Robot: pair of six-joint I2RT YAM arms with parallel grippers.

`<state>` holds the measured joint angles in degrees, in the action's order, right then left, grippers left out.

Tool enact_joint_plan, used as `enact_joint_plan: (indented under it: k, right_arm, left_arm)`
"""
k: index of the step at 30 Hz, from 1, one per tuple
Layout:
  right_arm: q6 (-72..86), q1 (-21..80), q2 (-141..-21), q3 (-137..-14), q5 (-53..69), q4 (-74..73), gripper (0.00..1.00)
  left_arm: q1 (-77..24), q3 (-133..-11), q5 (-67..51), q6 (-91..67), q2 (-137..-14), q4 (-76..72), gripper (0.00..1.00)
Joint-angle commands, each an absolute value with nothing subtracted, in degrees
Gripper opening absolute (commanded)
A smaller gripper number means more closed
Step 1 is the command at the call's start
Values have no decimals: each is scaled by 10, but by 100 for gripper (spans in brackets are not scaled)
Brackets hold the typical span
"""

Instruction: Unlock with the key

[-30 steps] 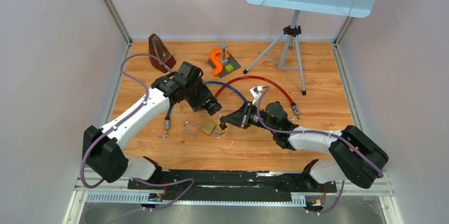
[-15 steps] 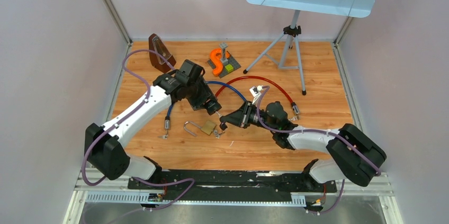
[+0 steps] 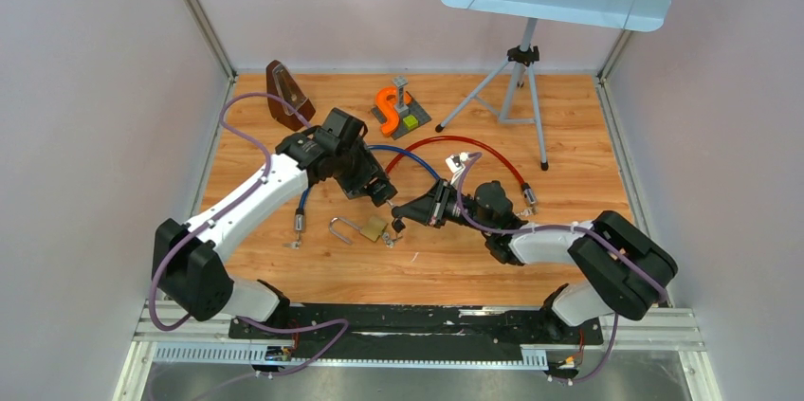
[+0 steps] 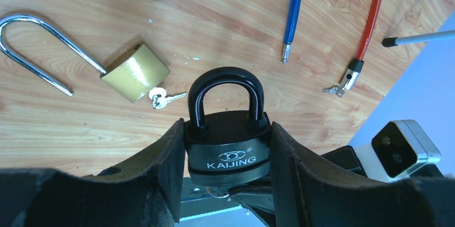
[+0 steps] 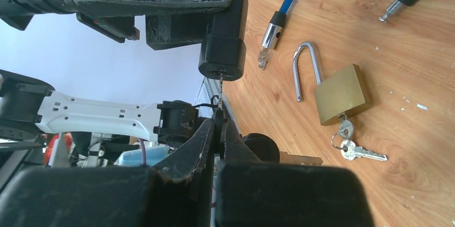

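Note:
My left gripper [image 4: 227, 131] is shut on a black KAIJING padlock [image 4: 227, 149] and holds it above the table, shackle closed. In the top view the left gripper [image 3: 380, 194] meets my right gripper [image 3: 402, 212] tip to tip. My right gripper [image 5: 219, 123] is shut on a small key [image 5: 220, 86]. The key's blade stands at the keyhole in the padlock's underside [image 5: 222, 64]; how deep it sits is hidden. A second, black-headed key [image 5: 290, 157] hangs beside the fingers.
An open brass padlock [image 3: 373, 227] with its own keys [image 5: 354, 149] lies on the table just under the grippers. Blue [image 3: 410, 157] and red [image 3: 479, 146] cable locks lie behind. A metronome [image 3: 284, 93], an orange S-shaped piece [image 3: 386, 107] and a music stand [image 3: 520, 79] stand at the back.
My right arm has shifted slightly left, bringing the key closer against the padlock's underside. The left gripper and padlock have barely moved.

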<state>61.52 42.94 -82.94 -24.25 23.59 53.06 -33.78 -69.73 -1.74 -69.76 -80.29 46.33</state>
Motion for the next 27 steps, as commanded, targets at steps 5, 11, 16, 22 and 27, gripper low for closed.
enact_joint_plan:
  k: [5, 11, 16, 22, 27]
  right_arm:
    - [690, 414, -865, -248, 251, 660, 0]
    - [682, 407, -858, -251, 234, 642, 0]
    - [645, 405, -843, -246, 209, 644, 0]
    - [591, 394, -820, -226, 201, 681, 0]
    - [552, 390, -823, -217, 217, 723, 0]
  left_arm:
    - [-364, -692, -33, -718, -779, 419, 2]
    - [-403, -699, -3, -722, -775, 418, 2]
    - [-433, -686, 26, -752, -760, 411, 2]
    - [-437, -665, -27, -773, -742, 380, 3]
    - [-439, -645, -89, -803, -716, 348, 3]
